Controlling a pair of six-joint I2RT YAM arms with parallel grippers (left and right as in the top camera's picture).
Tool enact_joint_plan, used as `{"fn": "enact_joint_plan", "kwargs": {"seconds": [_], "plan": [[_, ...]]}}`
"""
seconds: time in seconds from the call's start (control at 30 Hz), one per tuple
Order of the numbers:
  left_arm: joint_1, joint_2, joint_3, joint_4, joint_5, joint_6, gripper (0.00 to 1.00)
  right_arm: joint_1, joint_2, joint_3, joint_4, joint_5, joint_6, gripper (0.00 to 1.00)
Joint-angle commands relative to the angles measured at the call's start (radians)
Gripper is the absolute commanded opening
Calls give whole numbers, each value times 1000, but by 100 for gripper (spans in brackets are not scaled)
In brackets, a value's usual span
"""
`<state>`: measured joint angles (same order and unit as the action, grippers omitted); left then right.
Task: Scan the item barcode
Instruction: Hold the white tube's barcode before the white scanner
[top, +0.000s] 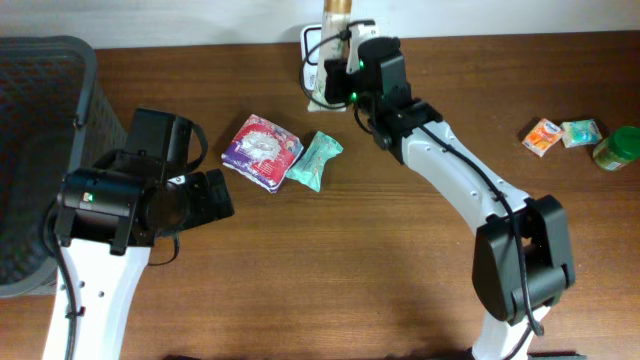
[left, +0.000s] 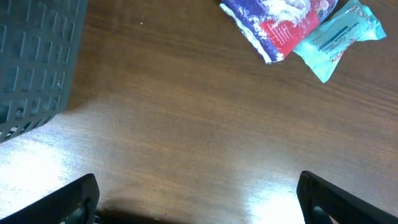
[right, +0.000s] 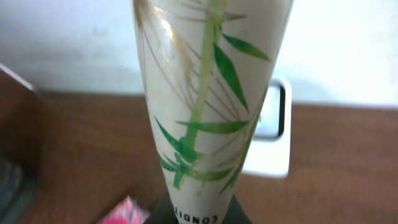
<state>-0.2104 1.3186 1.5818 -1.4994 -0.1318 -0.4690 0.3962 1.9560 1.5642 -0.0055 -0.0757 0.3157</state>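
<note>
**Lead:** We begin at the right gripper (top: 345, 55). Its jaws are closed. Its own camera shows the fingertips, and the tube (right: 205, 93) rises straight out of their line, so we judge it held by its body.

**Second:** Agreed. The left gripper (left: 199, 208) stands wide open over bare wood, holding nothing. And where is the tube?

**Lead:** At the back edge of the table, upright, just in front of a white block with a dark-framed window (right: 277, 124), which we take for the scanner.

**Second:** Handling?

**Lead:** We judge it light, with soft walls that give under pressure and a smooth, somewhat slippery skin. The stiff shoulder by the cap is the sound place to grip. Squeezing the middle risks buckling it or letting it twist.

**Second:** Appearance?

**Lead:** Cream-white, widening away from the gripper, printed with green bamboo leaves and thin gold strokes. Partial lettering sits upside down near the fingers. We see no barcode on the face shown.

**Second:** Outward from there?

**Lead:** A purple-and-red packet (top: 262, 150) touches a teal packet (top: 317, 160) mid-table, and a grey basket (top: 40, 100) stands far left.
</note>
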Motion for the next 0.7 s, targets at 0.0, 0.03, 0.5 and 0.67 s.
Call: {"fn": "enact_joint_plan", "kwargs": {"seconds": [0.0,0.03,0.5,0.67], "plan": [[-3,-4,3,3,-7,-9,99,-5,68,217,19,27,7,4],[-3,-4,3,3,-8,-10,99,-5,151,338,-25,27,6,4],[-3,-4,3,3,-8,-10,99,-59,414,474,-222,-69,255,4],[-3,-4,3,3,-8,-9,99,-64,416,474,-300,-364,418,4]]}}
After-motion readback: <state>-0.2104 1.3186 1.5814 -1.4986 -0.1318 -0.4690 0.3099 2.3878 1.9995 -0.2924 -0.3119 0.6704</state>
